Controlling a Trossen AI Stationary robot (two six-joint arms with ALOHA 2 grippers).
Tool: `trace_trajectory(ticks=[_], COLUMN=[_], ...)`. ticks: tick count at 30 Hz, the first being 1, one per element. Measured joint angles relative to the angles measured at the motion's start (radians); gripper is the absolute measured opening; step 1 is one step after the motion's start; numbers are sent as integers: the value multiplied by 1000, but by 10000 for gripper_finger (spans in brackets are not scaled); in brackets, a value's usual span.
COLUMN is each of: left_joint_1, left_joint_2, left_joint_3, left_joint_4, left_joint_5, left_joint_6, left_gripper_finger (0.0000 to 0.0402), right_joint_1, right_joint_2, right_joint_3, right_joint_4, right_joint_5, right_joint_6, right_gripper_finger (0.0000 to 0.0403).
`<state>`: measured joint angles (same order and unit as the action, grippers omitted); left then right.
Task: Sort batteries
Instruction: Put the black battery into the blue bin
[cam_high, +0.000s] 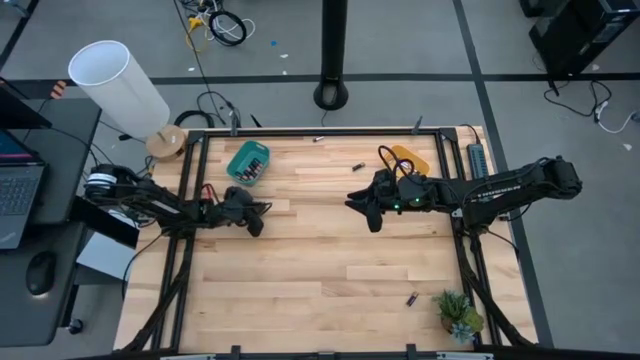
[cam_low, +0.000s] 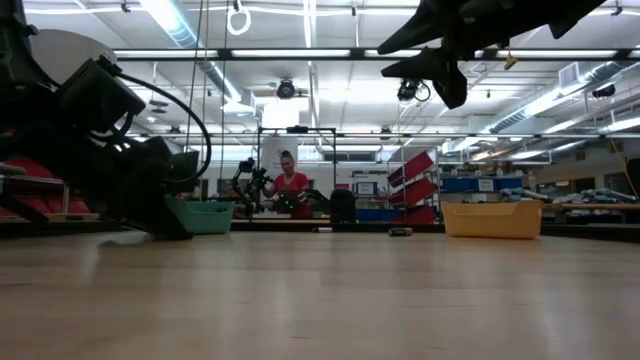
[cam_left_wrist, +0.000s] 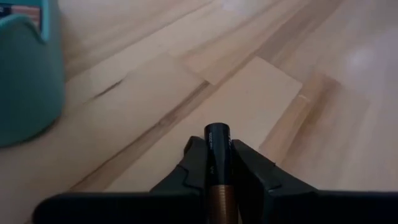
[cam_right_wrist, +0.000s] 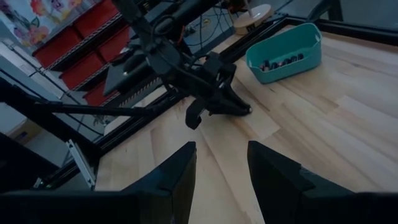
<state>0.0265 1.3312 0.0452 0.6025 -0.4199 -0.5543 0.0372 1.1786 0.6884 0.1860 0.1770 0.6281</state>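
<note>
A battery (cam_left_wrist: 217, 155), black with a copper-coloured rear part, sits between the fingers of my left gripper (cam_left_wrist: 217, 148), which is shut on it low over the table's left side (cam_high: 257, 218). Just beyond it stands the teal bin (cam_high: 247, 162), with several batteries (cam_right_wrist: 281, 62) inside. The orange bin (cam_high: 405, 160) stands at the far right. Loose batteries lie on the wood at the far middle (cam_high: 357, 167), near the far rail (cam_high: 320, 138) and near the front right (cam_high: 411, 298). My right gripper (cam_high: 362, 208) hangs open, high over the table's middle. My left gripper pinches the battery's two sides (cam_left_wrist: 216, 175) between its two fingers (cam_left_wrist: 194, 163). The battery lies along the fingers, and its black end (cam_left_wrist: 217, 132) sticks out past their tips. The fingers slant down toward the table. Whether the battery touches the wood, I cannot tell.
A small potted plant (cam_high: 458, 315) stands at the front right corner. A power strip (cam_high: 476, 158) lies beside the right rail. A black frame (cam_high: 330, 131) rims the table. A person (cam_low: 290, 185) shows far behind the table. Bare wood (cam_high: 320, 270) spreads toward the front.
</note>
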Motion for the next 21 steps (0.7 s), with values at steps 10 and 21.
trace_trajectory(ticks=[10, 21], left_joint_1=[-2, 35], left_joint_2=[3, -5], left_joint_3=[41, 130], left_joint_4=[59, 61], left_joint_5=[68, -123], left_joint_6=[-3, -64], left_gripper_finger=[54, 54], right_joint_1=[0, 0], right_joint_2=[0, 0], right_joint_3=[0, 0], right_joint_4=[0, -1], right_joint_5=[-29, -48], right_joint_6=[-2, 4], right_gripper_finger=[154, 154])
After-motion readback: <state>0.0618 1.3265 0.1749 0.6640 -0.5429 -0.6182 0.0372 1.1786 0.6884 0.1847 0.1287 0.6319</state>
